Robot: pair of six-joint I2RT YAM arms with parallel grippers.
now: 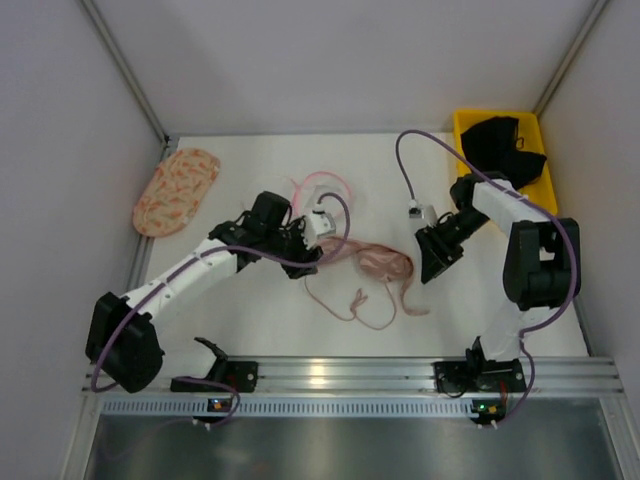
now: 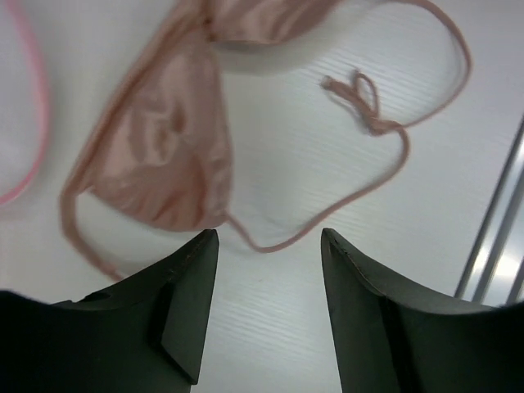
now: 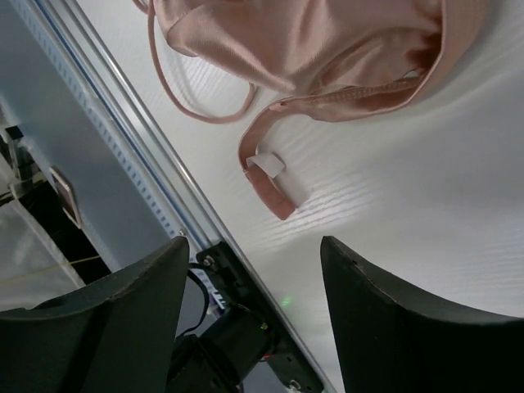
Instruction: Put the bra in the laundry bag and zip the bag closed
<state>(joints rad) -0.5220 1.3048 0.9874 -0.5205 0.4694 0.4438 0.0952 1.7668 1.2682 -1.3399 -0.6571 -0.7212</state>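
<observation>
An aluminium rail [image 1: 400, 372] runs along the near edge of the white desk [image 1: 260, 320], and both arm bases are bolted to it. The left claw [image 2: 268, 241] is over the middle of the desk, slightly left of centre, with its jaws spread wide and nothing between them. Its left fingertip [image 2: 206, 239] lies just beside the near edge of one cup of the bra [image 2: 164, 155]; whether it touches the cloth cannot be told. The right claw [image 3: 252, 250] is right of centre, also spread wide and empty, above bare desk and apart from the cloth. The bra [image 1: 385, 265] lies flat on the desk between the two claws. Its thin straps [image 1: 355, 300] loop loosely toward the near edge, and one strap end with a small white piece [image 3: 270, 176] lies below the right claw. The laundry bag [image 1: 322, 193] lies just beyond the left claw, its pink rim partly hidden by the left wrist and cable. It lies near the bra, which is outside it. At the far left edge lies a peach patterned oval fabric piece [image 1: 175, 190]. In the far right corner a yellow bin [image 1: 470, 125] holds a black garment [image 1: 510, 145]. Plain pale walls [image 1: 330, 60] enclose the desk on the left, right and far sides.
</observation>
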